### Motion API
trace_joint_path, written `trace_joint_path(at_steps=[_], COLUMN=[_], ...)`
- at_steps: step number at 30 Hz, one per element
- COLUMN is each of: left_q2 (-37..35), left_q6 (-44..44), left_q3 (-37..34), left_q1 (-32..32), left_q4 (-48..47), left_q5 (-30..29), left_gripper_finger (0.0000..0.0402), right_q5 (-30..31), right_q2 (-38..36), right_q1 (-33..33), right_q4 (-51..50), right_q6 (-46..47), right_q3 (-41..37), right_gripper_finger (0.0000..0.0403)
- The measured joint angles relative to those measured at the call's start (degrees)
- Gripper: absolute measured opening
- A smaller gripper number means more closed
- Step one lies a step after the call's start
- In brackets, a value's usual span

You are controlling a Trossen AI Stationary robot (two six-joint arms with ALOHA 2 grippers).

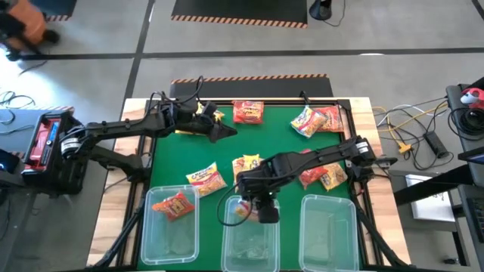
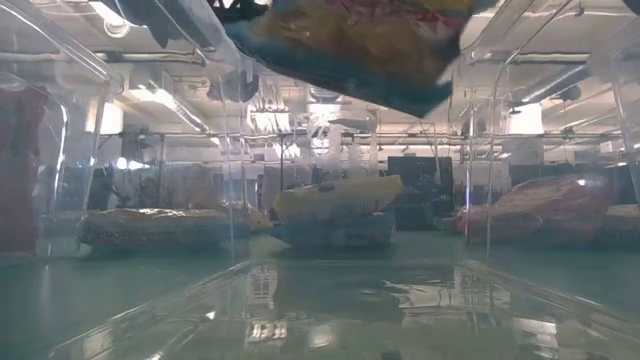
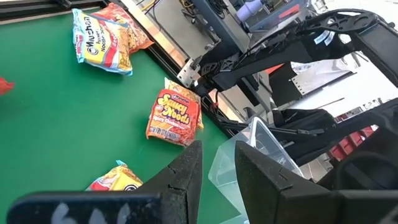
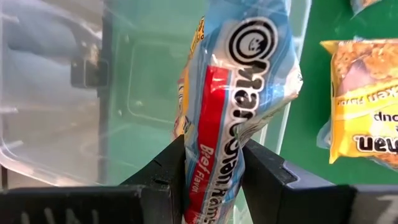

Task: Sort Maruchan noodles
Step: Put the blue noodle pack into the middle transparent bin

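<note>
Maruchan noodle packets lie flat on the green mat (image 1: pixel 227 151): a red one (image 1: pixel 248 111) at the far side, a yellow-blue one (image 1: pixel 306 121) and an orange one (image 1: pixel 330 119) at the far right, and yellow ones (image 1: pixel 206 179) (image 1: pixel 248 165) mid-table. My right gripper (image 1: pixel 253 208) is over the middle clear tub (image 1: pixel 249 242), shut on a blue-red-and-yellow packet (image 4: pixel 242 68). The same packet (image 2: pixel 350 45) shows high in the low view. My left gripper (image 1: pixel 223 130) hovers shut over the far left of the mat, holding nothing. My right gripper pinches the packet between its two fingers, one on each flat face, near one end (image 4: pixel 214 171). The fingers slant steeply down from above. The packet stands edge-on in the hold and hangs below the fingers, clear of the tub (image 4: pixel 124 93) beneath it.
Three clear tubs line the near edge: the left one (image 1: pixel 155 245) holds a red packet (image 1: pixel 174 204), and the right one (image 1: pixel 329 242) stands beside the middle tub. More packets (image 1: pixel 314 175) (image 1: pixel 334 177) lie under my right arm. A black frame (image 1: pixel 249 98) borders the mat.
</note>
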Motion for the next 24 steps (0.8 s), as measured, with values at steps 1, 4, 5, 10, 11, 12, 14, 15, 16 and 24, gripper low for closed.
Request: trace_joint_path(at_steps=[1,4,5,10,11,12,14,15,16,24], left_q2=[0.00,0.00,0.00,-0.04,-0.04,-0.04,-0.06,-0.05,-0.07,-0.09], left_q6=[-0.60,-1.79,-2.09,-4.78,-5.38,-5.94,-6.91,-7.20,-7.44,-8.93], left_q3=[0.00,0.00,0.00,0.00,0.00,0.00,0.00,0.00,0.00,0.11], left_q1=[0.00,0.00,0.00,-0.18,-0.20,-0.24,-0.24,-0.24,-0.24,-0.44], left_q4=[0.20,0.89,1.14,1.39,1.39,1.39,1.44,1.44,1.44,1.39], left_q5=[-0.04,-0.24,-0.66,-2.36,-2.52,-2.56,-2.58,-2.58,-2.58,-2.62], left_gripper_finger=[0.0077,0.0077,0.0077,0.0077,0.0077,0.0077,0.0077,0.0077,0.0077,0.0077], right_q5=[0.00,-0.01,-0.02,0.03,-0.03,-0.10,-0.13,-0.14,-0.14,1.01], right_q2=[0.22,0.84,1.12,2.94,3.35,3.82,4.74,5.23,5.70,7.26], right_q1=[0.00,0.00,0.00,0.00,0.00,0.00,0.00,0.02,0.02,0.13], right_q4=[-0.45,-0.64,-0.57,-0.46,-0.35,-0.24,-0.13,-0.13,-0.13,2.18], right_q6=[-0.59,-2.61,-3.44,-5.88,-5.85,-5.58,-4.68,-4.33,-3.91,-1.68], right_q3=[-0.03,-0.15,-0.15,-0.17,-0.20,-0.20,-0.20,-0.20,-0.21,-0.28], right_gripper_finger=[0.0112,0.0112,0.0112,0.0112,0.0112,0.0112,0.0112,0.0112,0.0112,0.0112])
